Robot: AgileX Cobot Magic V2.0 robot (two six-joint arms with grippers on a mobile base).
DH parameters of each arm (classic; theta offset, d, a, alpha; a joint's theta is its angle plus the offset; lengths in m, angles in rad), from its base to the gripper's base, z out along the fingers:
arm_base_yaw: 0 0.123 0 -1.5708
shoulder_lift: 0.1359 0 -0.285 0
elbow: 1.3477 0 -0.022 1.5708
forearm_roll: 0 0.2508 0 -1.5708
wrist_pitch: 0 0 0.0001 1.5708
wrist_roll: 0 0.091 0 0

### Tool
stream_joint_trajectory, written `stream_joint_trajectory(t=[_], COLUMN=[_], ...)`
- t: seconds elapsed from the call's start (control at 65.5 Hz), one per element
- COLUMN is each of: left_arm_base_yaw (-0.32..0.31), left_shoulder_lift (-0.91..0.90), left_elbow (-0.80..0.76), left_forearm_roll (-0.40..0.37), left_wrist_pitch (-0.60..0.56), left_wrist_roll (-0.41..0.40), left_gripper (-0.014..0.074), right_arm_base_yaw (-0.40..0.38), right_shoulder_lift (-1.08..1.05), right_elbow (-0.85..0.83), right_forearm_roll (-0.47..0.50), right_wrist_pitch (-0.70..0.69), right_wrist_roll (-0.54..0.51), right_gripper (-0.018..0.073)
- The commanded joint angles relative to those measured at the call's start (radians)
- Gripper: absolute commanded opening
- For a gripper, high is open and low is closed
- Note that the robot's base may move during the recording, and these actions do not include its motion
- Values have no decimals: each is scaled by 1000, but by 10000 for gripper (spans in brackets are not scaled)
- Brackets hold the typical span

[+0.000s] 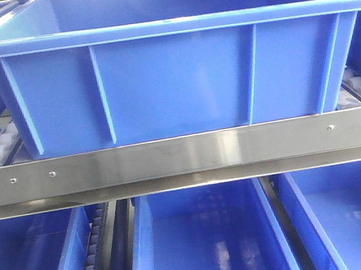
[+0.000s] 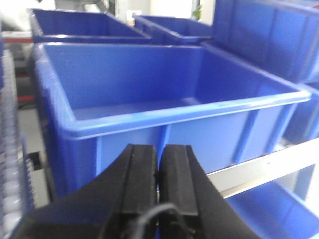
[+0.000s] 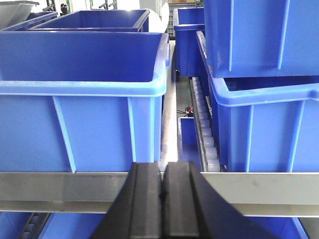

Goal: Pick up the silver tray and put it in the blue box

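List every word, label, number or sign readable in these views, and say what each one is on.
None: no view shows readable text.
The blue box has plain ribbed walls with no label or moulded lettering visible.
The steel rail below it shows only rivets.
The neighbouring blue crates are unmarked.
The left tool and right tool are plain black, without markings.
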Motion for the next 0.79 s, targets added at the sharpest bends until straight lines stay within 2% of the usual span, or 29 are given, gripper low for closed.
stream_joint_trajectory(t=[0.0, 0.107, 0.153, 0.214, 0.305, 0.565, 0.779], left_arm_base_yaw=[55, 165, 217, 274, 332, 399, 408], left_shoulder_lift=[-18, -69, -102, -140, -196, -361, -380], left_elbow=[-28, -22, -5, 36, 109, 232, 232], left_forearm_roll=[-57, -57, -88, -143, -143, -175, -185], left_wrist_pitch=[-46, -43, -45, -76, -130, -61, 25], left_wrist_roll=[66, 141, 174, 179, 183, 208, 208], left_gripper=[-6, -6, -6, -6, -6, -6, -6], right_arm_base_yaw=[-6, -6, -6, -6, -6, -6, -6], right_shoulder_lift=[-20, -20, -20, -20, -20, -20, -20], right_elbow=[-18, -18, -18, -18, -18, -18, -18], right_forearm_roll=[3, 3, 3, 3, 3, 3, 3], right_wrist_pitch=[-87, -87, -87, -87, -87, -87, -87], right_wrist_roll=[-11, -11, -11, -11, -11, -11, -11], right_gripper=[52, 52, 52, 52, 52, 52, 52])
